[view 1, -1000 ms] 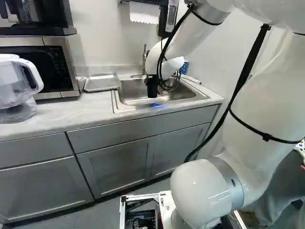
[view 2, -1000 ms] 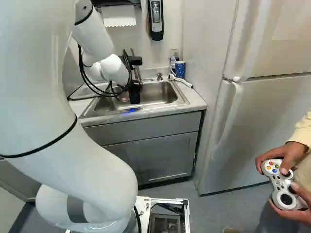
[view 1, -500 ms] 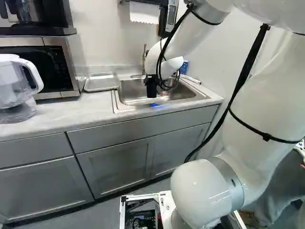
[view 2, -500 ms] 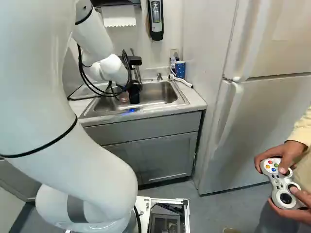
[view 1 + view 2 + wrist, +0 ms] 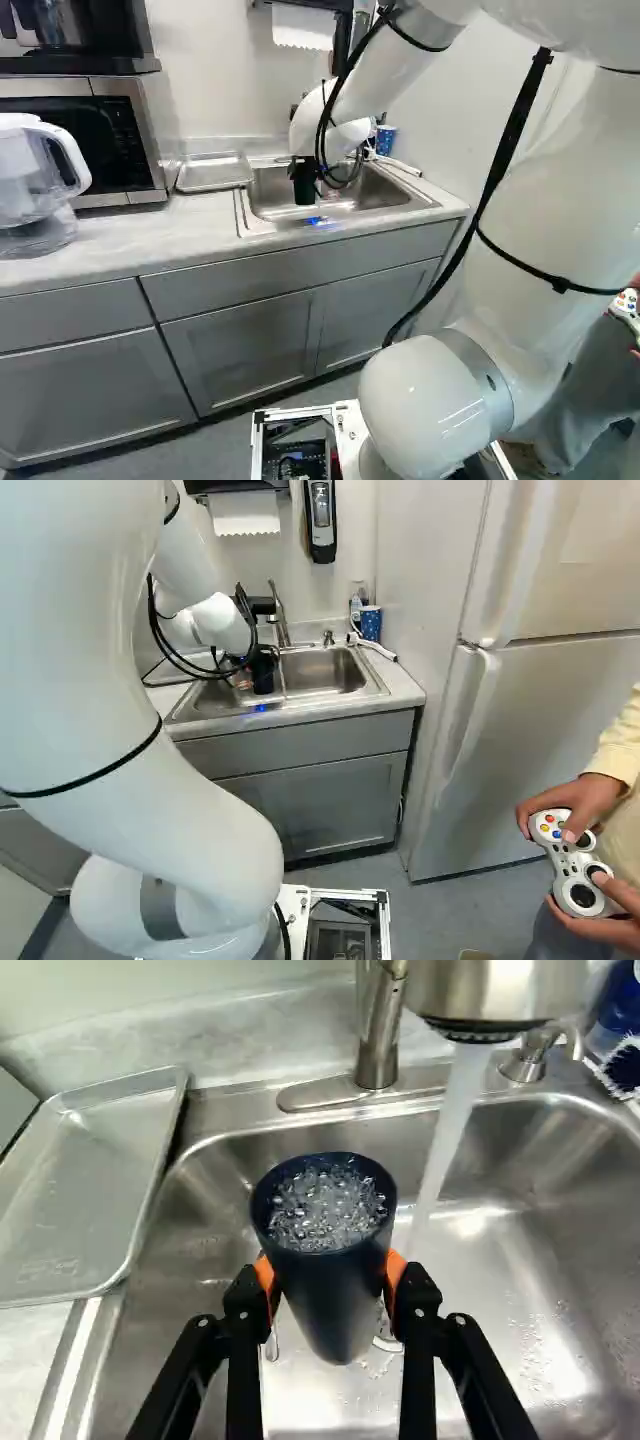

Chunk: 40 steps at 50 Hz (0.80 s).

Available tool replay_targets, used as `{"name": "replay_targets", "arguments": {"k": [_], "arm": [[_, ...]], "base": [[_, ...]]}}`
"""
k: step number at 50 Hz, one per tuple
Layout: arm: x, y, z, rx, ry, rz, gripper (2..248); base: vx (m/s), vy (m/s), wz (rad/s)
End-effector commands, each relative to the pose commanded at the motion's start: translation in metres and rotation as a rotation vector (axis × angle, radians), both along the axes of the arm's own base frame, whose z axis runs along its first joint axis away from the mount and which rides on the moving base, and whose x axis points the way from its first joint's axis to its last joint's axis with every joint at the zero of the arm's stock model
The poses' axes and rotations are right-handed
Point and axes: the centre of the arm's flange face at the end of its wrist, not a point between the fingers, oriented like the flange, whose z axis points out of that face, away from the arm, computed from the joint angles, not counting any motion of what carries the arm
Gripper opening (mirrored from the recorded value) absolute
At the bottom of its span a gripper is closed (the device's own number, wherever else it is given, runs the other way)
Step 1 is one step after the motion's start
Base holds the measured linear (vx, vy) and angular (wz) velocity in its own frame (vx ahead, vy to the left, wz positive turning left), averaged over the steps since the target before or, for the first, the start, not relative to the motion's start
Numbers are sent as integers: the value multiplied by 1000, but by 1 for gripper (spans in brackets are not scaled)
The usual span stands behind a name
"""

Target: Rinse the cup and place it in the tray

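So the cup is brimming with bubbly water, likely riding heavy, stiff and slippery, while the gripper, jaws standing cup-wide, is sensibly pinching it below the rim over the sink!

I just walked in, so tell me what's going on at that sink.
The robot's claw is gripping a dark cup over the sink. The cup holds bubbly water, and the running stream falls beside it. It looks like a rinse; the cup is not yet in the tray beside the sink.
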Motion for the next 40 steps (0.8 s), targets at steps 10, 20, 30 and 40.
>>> {"name": "replay_targets", "arguments": {"k": [10,20,30,40], "arm": [[3,16,2,7,-29,32,122],[6,33,6,22,-85,63,122],[10,50,11,41,-145,93,122],[13,61,16,59,-205,111,122]], "base": [[0,0,0],[0,0,0],[0,0,0],[0,0,0]]}}
